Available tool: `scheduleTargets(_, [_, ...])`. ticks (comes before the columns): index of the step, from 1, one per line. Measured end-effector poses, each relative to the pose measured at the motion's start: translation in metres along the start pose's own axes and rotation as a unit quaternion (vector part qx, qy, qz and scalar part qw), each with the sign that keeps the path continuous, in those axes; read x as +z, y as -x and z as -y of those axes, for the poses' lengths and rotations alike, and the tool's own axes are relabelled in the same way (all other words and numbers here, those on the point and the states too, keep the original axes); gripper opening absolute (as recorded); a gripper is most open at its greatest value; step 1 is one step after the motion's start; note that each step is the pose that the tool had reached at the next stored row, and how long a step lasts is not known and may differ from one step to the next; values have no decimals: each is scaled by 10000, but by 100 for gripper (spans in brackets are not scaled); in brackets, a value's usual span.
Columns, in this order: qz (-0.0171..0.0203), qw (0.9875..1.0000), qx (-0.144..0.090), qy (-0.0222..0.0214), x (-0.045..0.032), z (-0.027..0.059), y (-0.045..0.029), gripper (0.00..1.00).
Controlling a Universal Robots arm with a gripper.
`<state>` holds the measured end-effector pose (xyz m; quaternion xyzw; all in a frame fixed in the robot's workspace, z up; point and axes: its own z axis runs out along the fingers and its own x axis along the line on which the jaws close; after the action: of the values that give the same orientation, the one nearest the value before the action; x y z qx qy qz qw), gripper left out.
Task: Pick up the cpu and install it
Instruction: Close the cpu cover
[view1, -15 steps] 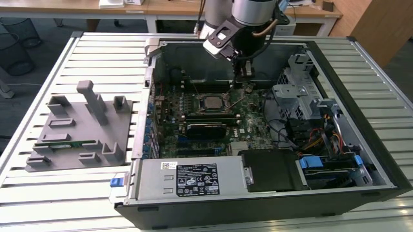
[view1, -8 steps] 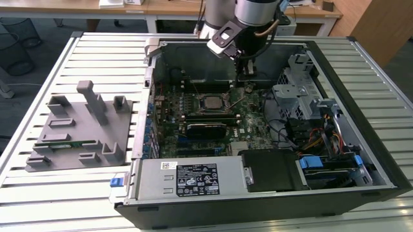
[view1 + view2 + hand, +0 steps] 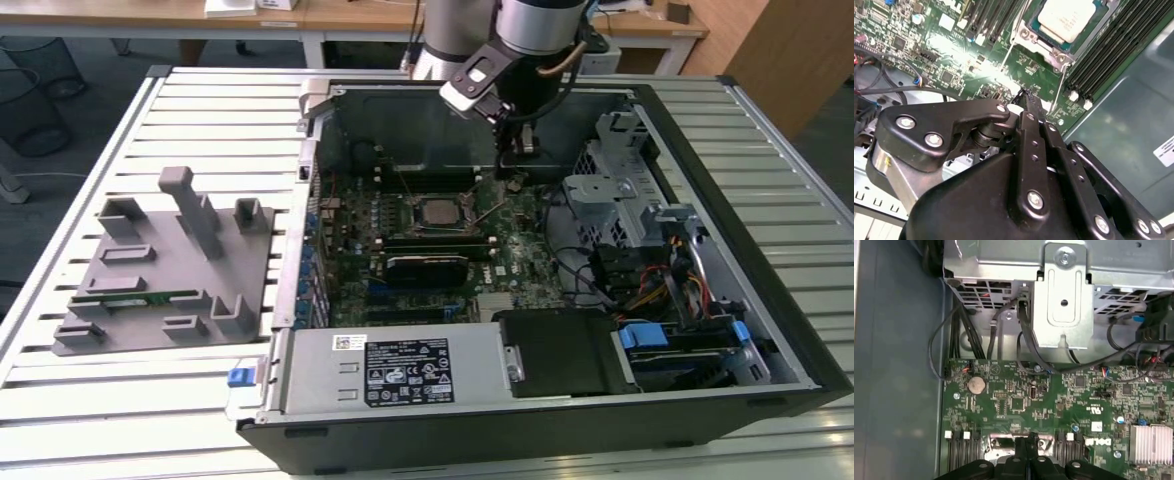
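**CPU seated in socket; gripper closed beside it**

I find the cpu [image 3: 438, 212] lying flat in its socket on the motherboard [image 3: 523, 250], silver top up. A metal retention frame surrounds it, inside the open computer case [image 3: 787, 345]. In the second wrist view it sits between two banks of memory slots. The gripper [image 3: 1027, 97] hangs low over the board just beside the socket, apart from the cpu, toward the exterior view's right. Its fingers [image 3: 1020, 452] are pressed together, and I see nothing pinched between them. On the slatted table [image 3: 80, 420], to the exterior view's left of the case, a grey fixture [image 3: 147, 345] carries a green memory stick [image 3: 134, 298].
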<state>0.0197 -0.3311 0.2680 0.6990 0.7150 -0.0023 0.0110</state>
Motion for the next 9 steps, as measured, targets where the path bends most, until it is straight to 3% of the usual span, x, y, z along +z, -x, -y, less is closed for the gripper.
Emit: scheduleTargets(9, [-1,10000,1,-2,54,-139,-11,11])
